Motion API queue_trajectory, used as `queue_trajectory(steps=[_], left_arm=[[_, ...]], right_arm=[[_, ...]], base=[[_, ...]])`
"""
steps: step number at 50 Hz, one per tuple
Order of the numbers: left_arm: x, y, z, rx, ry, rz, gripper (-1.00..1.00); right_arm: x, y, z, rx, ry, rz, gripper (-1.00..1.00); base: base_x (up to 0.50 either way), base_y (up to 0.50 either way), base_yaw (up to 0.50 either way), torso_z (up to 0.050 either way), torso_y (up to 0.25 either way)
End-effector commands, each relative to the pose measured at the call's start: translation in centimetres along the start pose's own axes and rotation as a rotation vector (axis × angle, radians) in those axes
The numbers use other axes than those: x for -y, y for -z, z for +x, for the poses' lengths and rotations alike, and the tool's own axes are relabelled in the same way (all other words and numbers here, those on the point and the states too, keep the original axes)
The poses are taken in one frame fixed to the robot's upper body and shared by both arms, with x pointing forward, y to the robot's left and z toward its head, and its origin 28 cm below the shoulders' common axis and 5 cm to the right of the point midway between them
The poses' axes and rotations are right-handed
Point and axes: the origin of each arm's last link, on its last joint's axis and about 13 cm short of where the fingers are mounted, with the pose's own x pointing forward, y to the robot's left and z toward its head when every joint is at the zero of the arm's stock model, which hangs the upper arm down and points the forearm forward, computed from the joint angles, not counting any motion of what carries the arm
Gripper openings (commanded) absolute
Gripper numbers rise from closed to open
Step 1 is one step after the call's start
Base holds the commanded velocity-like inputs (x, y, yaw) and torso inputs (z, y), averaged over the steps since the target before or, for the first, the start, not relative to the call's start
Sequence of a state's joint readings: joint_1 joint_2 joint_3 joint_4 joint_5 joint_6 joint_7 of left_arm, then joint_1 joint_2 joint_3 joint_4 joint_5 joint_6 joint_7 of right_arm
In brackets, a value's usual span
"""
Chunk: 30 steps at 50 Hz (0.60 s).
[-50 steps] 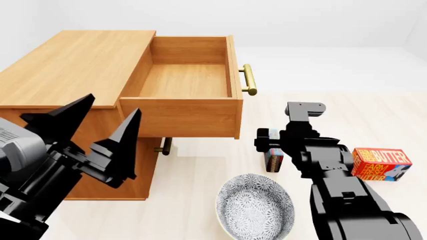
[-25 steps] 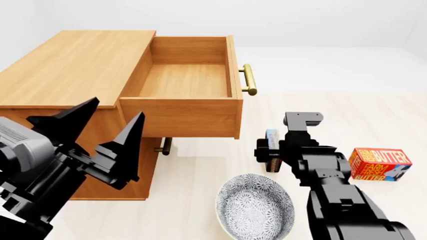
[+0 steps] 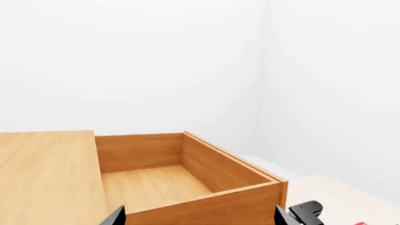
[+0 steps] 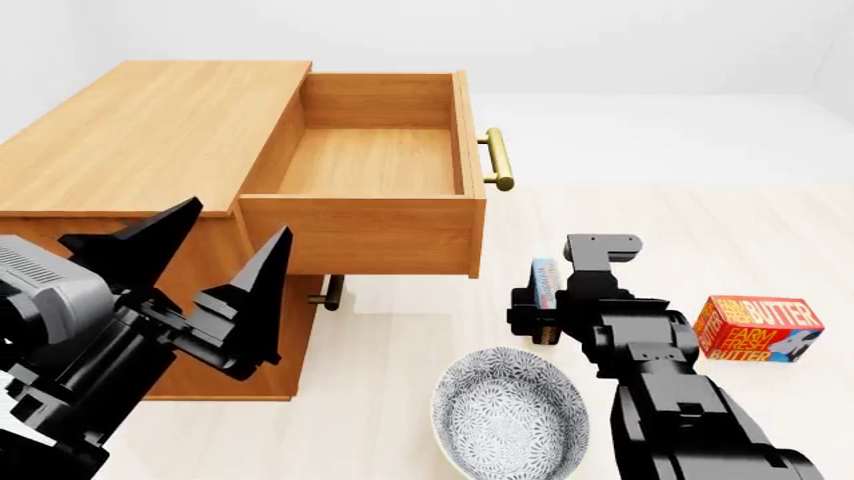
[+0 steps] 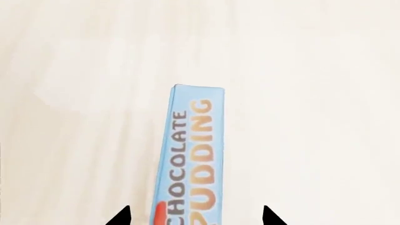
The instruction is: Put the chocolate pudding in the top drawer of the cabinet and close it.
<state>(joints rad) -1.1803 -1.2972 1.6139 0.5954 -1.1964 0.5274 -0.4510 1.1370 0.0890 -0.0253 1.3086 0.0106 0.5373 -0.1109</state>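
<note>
The chocolate pudding stands on its light blue edge on the pale floor, printed lettering facing up at the camera. My right gripper is open, one fingertip on each side of the box and clear gaps between. In the head view the pudding shows just left of the right wrist. The cabinet stands at the left with its top drawer pulled out and empty. My left gripper hangs open in front of the cabinet, holding nothing; in the left wrist view its fingers frame the drawer's front panel.
A patterned grey bowl lies on the floor just before the right arm. A red-orange butter box sits to the right. The top drawer's brass handle juts toward the pudding; the lower drawer's handle shows beneath.
My right gripper has sunk lower around the pudding and drawn slightly nearer. The left arm has shifted a little. The drawer and the pudding have stayed put.
</note>
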Motion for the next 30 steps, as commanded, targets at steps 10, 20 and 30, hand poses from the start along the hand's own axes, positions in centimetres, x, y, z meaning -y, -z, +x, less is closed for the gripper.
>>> queue_trajectory(steps=[10, 20, 30], left_arm=[[0.0, 0.1, 0.1, -0.005, 0.002, -0.003, 1.0], [0.0, 0.2, 0.0, -0.008, 0.001, -0.004, 1.0], [0.0, 0.3, 0.1, -0.011, 0.001, -0.004, 1.0]], right_arm=[[-0.1, 1.4, 0.3, -0.036, -0.014, 0.014, 1.0], [0.0, 2.1, 0.4, -0.049, -0.017, 0.024, 1.0], [0.0, 1.8, 0.4, -0.05, -0.011, 0.023, -1.0]], base=[[0.0, 0.0, 0.0, 0.0, 0.0], [0.0, 0.0, 0.0, 0.0, 0.0], [0.0, 0.0, 0.0, 0.0, 0.0]])
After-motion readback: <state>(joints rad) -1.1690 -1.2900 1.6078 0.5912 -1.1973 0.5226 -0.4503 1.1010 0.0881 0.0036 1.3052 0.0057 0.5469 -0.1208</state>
